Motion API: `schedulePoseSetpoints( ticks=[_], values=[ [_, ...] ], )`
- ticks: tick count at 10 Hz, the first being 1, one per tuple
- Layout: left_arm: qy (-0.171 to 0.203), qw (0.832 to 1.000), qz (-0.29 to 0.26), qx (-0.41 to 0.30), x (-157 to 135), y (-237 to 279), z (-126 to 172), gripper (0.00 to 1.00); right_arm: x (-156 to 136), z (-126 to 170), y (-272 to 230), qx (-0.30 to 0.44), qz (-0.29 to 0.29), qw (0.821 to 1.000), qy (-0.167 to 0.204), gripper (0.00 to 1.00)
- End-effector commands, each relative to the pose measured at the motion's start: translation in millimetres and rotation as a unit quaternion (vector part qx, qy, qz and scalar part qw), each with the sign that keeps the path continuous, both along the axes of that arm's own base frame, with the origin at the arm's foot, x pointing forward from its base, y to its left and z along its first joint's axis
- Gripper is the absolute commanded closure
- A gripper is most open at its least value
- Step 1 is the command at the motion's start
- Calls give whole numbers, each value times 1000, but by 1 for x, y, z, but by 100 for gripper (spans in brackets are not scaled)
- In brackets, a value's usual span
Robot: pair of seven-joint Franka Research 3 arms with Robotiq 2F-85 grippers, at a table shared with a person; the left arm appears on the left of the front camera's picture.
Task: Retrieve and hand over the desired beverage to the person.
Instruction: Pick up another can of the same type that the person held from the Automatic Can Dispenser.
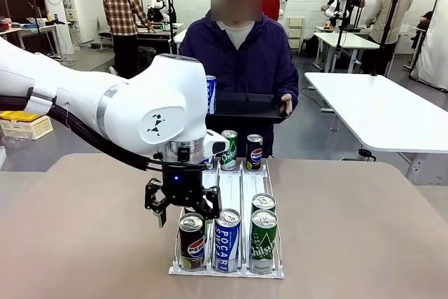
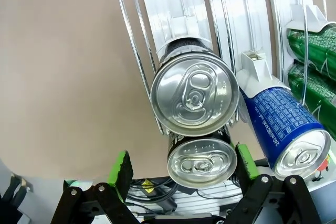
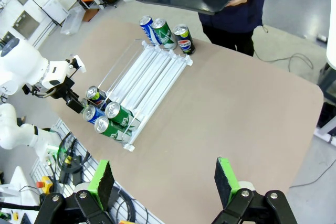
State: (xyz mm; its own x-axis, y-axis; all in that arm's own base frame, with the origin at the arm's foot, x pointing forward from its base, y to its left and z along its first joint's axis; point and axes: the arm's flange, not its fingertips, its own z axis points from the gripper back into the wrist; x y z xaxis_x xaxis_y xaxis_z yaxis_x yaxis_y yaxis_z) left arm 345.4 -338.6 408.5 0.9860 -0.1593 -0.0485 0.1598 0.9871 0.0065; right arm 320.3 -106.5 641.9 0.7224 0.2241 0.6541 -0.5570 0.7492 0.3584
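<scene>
In the front view I have my left gripper (image 1: 183,209) low in the middle of the frame, hanging just above the near left corner of the wire rack (image 1: 227,269), its jaws spread wide and holding nothing. In the left wrist view the green pads (image 2: 122,167) stand apart at the bottom edge, on either side of a can top (image 2: 202,162), with no contact I can confirm. Just above it, mid-frame, sits a second can top (image 2: 195,97) in the same lane.

At the rack's near end, bottom centre of the front view, I see a Pepsi can (image 1: 192,241), a blue Pocari can (image 1: 227,239) and a green Chilsung can (image 1: 263,241) side by side, with another green can (image 1: 263,203) right behind the last one. Past the rack's far end, three more cans stand on the tan table (image 1: 364,229), among them a green one (image 1: 228,148) and a Pepsi one (image 1: 254,151).

My right gripper (image 3: 164,182) sits at the bottom of the right wrist view, released and empty, high above the table.

At the far edge, upper centre of the front view, the person (image 1: 245,61) in the dark hooded jacket holds a black tray (image 1: 246,106) with a blue can (image 1: 211,94) standing on its left end.
</scene>
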Motion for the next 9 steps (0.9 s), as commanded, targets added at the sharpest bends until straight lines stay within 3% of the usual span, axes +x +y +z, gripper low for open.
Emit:
schedulePoseSetpoints(
  ticks=[1, 3, 4, 5, 6, 7, 9],
  values=[
    [-19, 1000, 14, 3, 2, -3, -6, 0, 1, -1, 0, 11, 8, 1000, -3, 0],
    [-27, 1000, 14, -5, 2, -3, -5, 0, 1, -1, 0, 11, 8, 1000, -3, 0],
    [-33, 999, 4, -13, 2, -3, -6, 25, 1, -1, 0, 11, 8, 1000, -3, 0],
    [-30, 999, 7, -11, 1, -4, -6, 57, 1, -1, 0, 11, 8, 1000, -3, 0],
    [-28, 1000, 6, -10, 2, -4, -6, 82, 1, -1, 0, 11, 8, 1000, -3, 0],
    [-27, 1000, 5, -9, 2, -4, -6, 100, 1, -1, 0, 11, 8, 1000, -3, 0],
    [-24, 1000, 6, -7, 2, -4, -6, 100, 1, -1, 0, 11, 8, 1000, -3, 0]
  ],
)
